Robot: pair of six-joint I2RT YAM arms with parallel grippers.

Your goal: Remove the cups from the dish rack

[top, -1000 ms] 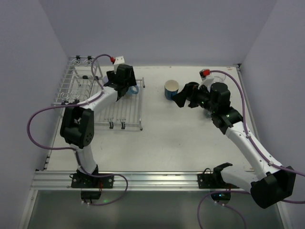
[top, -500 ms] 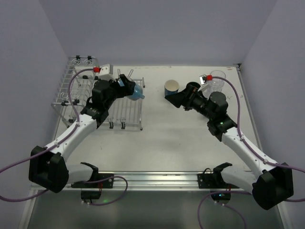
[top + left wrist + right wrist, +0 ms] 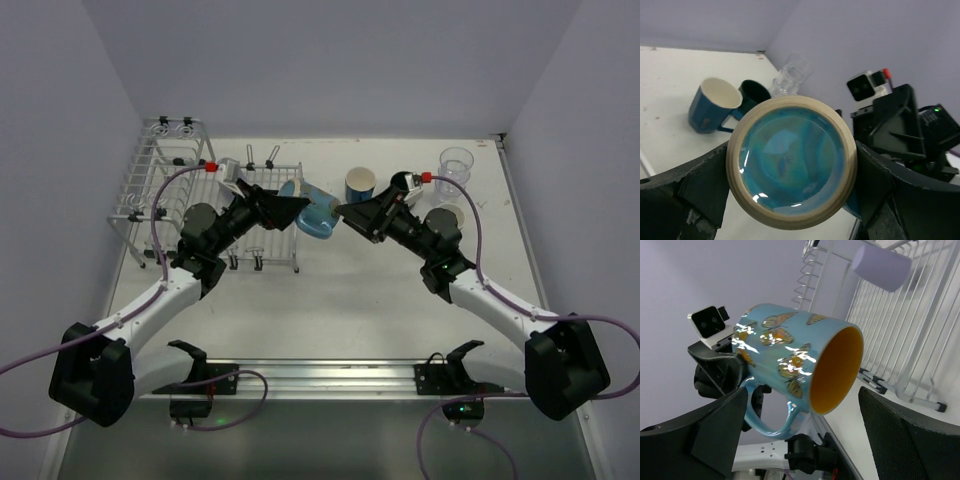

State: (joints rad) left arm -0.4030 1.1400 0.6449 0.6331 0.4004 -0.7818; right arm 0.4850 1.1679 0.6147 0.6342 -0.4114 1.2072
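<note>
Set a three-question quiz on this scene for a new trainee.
1. True or false: the butterfly mug is held upright.
2. Which cup lies on the dish rack? A clear glass; B lavender cup; C blue mug.
3. Fill in: the left tool is holding the butterfly mug, while the right tool has its jaws ___.

Key: 1 false, it is held on its side; 2 B; 3 open.
</note>
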